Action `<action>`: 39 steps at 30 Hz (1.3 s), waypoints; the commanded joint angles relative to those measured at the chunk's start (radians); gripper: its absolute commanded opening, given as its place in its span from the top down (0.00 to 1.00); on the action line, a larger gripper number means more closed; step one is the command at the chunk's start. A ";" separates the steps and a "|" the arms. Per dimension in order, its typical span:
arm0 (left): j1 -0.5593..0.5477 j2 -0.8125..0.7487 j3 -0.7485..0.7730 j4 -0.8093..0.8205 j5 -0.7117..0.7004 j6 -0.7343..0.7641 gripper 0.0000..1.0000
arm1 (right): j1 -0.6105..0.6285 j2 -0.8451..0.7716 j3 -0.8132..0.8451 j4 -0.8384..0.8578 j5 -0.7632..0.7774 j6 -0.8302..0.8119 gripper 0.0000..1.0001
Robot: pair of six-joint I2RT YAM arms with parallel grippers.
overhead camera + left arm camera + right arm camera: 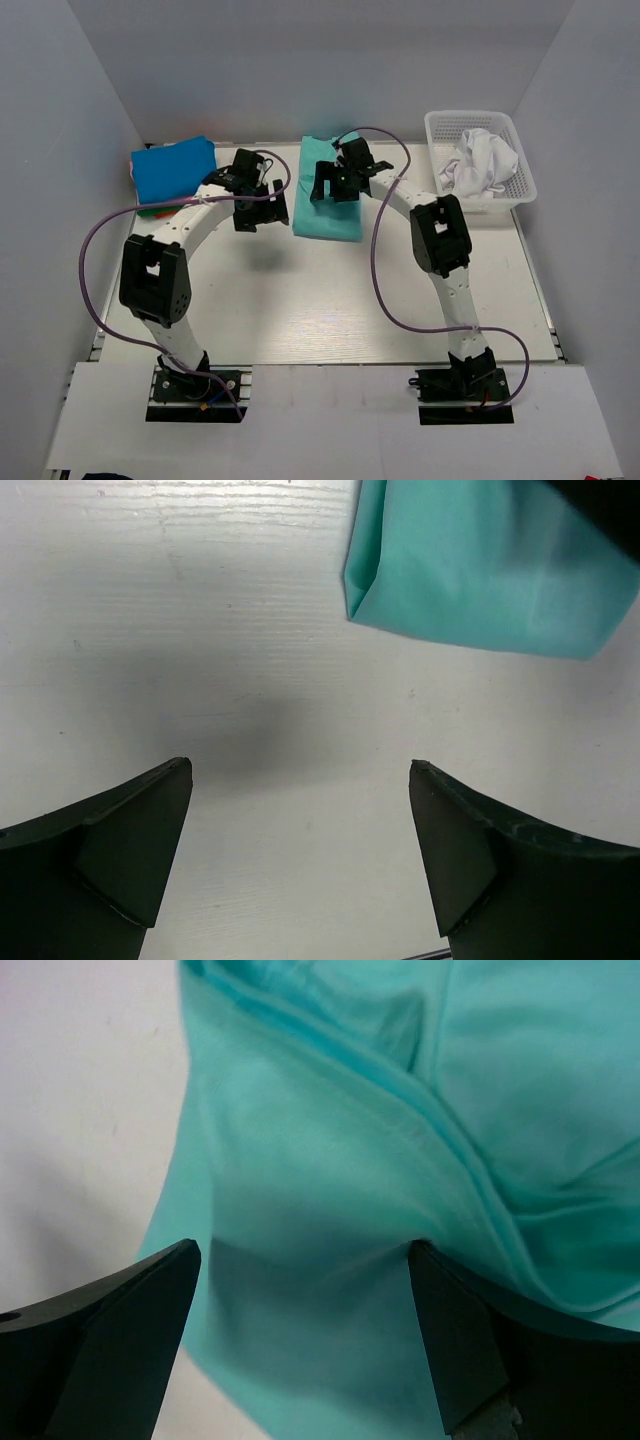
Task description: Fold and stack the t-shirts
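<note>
From above, we see the teal t-shirt (328,205) lying folded into a neat rectangle at the back middle of the table (300,320). The blue t-shirt (172,170) sits folded at the back left, with a sliver of red and green cloth (150,211) showing under its near edge, so we judge that a stack has been started there. The white t-shirt (483,160) lies crumpled in the basket (524,190) at the back right. By our reckoning the teal one is folded but not yet stacked, and the white one has yet to be folded at all. The left gripper (262,212) hangs just left of the teal shirt. The right gripper (335,185) hangs over it.

In the left wrist view, the left gripper (300,770) has its fingers spread wide with only bare table (200,630) between them. It holds nothing, and the teal t-shirt (490,570) lies ahead and to the right, apart from the fingers.

In the right wrist view, the right gripper (305,1250) is also spread wide, right over the teal t-shirt (330,1210). No cloth is pinched between the fingers. We cannot tell whether the tips rest on the fabric.
</note>
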 commanded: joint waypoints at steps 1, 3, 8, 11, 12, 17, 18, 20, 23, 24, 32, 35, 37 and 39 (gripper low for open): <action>-0.002 -0.040 -0.015 0.010 0.041 -0.027 0.00 | -0.014 0.060 0.143 0.065 0.118 -0.007 0.10; -0.002 -0.040 -0.026 0.029 0.052 -0.027 0.00 | -0.031 0.088 0.162 0.117 0.167 -0.003 0.10; -0.022 -0.035 0.002 0.019 0.009 -0.005 0.00 | -0.062 0.100 0.260 0.174 0.118 -0.046 0.10; -0.022 0.008 0.029 0.049 0.023 0.010 0.00 | -0.057 -0.042 0.128 0.194 0.077 -0.095 0.10; -0.022 0.008 0.030 0.065 0.032 0.021 0.00 | -0.056 -0.071 0.095 0.194 0.072 -0.107 0.10; -0.022 0.136 0.135 0.099 0.089 0.056 0.00 | -0.068 -0.295 -0.245 0.160 0.115 -0.041 0.10; -0.022 0.157 0.146 0.109 0.089 0.068 0.00 | -0.075 -0.365 -0.284 0.160 0.112 -0.035 0.10; -0.031 0.196 0.157 0.132 0.118 0.079 0.00 | -0.080 -0.398 -0.390 0.140 0.100 -0.032 0.10; -0.031 0.242 0.169 0.167 0.137 0.079 0.00 | -0.092 -0.436 -0.434 0.080 0.072 -0.033 0.10; -0.031 0.259 0.181 0.168 0.137 0.079 0.00 | -0.094 -0.436 -0.444 0.050 0.063 -0.050 0.10; -0.031 0.342 0.185 0.207 0.121 0.079 0.25 | -0.091 -0.415 -0.500 -0.018 0.091 -0.075 0.10; -0.031 0.362 0.163 0.207 0.074 0.079 0.32 | -0.088 -0.394 -0.525 -0.017 0.069 -0.057 0.19; -0.031 0.362 0.145 0.207 0.055 0.091 0.35 | -0.086 -0.363 -0.524 -0.009 0.046 -0.050 0.21; -0.040 0.362 0.122 0.220 0.055 0.091 0.35 | -0.086 -0.342 -0.520 -0.006 0.051 -0.041 0.23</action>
